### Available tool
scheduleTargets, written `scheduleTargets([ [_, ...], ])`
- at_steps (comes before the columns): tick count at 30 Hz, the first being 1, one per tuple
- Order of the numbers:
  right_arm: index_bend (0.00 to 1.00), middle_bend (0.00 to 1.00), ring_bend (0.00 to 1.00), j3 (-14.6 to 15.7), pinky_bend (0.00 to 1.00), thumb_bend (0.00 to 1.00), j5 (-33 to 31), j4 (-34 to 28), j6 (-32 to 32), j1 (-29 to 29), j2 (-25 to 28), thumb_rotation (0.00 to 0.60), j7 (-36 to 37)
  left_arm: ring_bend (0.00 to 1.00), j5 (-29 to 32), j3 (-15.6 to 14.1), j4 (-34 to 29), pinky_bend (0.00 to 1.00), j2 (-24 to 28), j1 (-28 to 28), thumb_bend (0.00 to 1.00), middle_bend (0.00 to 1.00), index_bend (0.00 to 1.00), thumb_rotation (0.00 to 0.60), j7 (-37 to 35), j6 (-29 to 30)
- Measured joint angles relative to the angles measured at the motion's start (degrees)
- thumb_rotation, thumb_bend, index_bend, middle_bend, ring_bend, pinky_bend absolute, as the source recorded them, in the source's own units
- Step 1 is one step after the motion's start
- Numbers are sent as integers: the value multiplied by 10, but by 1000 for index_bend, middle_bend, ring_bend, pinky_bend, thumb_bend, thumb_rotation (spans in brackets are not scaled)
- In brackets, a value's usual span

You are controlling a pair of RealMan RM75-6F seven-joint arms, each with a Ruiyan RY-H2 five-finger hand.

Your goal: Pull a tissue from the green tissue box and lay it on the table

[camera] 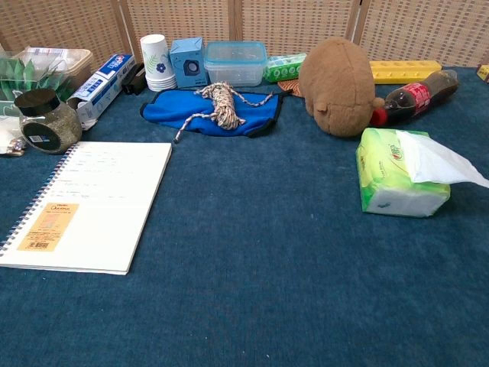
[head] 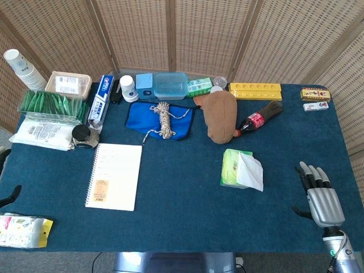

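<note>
The green tissue box point(head: 230, 168) lies on the blue table right of centre, with a white tissue point(head: 251, 172) sticking out of its top toward the right. In the chest view the box point(camera: 391, 183) is at the right and the tissue point(camera: 439, 162) fans out to the frame edge. My right hand point(head: 320, 196) hovers near the front right corner, well to the right of the box, fingers stretched out and apart, holding nothing. Only a dark sliver of my left hand point(head: 10, 195) shows at the left edge, so I cannot see how its fingers lie.
A brown plush toy point(head: 220, 115) and a cola bottle point(head: 259, 119) lie just behind the box. Left of centre are a spiral notebook point(head: 115, 175), a blue cloth with a rope bundle point(head: 164, 120) and a jar point(head: 84, 136). Several boxes and cups line the back edge.
</note>
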State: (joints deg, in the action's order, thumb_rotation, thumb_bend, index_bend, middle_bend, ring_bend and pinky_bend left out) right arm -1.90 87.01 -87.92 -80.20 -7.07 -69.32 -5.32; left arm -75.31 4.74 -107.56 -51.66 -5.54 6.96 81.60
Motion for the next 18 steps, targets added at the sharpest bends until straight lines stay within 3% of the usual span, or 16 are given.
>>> scheduleTargets([
  [9, 78, 37, 0, 2, 114, 0, 6, -6, 21, -14, -6, 600, 31, 0, 9, 2, 3, 0, -4, -2, 304, 0, 0, 600, 5, -3],
  [18, 99, 46, 10, -15, 162, 0, 21, -3, 110, -92, -22, 600, 93, 0, 19, 2, 6, 0, -12, -5, 304, 0, 0, 600, 19, -5],
])
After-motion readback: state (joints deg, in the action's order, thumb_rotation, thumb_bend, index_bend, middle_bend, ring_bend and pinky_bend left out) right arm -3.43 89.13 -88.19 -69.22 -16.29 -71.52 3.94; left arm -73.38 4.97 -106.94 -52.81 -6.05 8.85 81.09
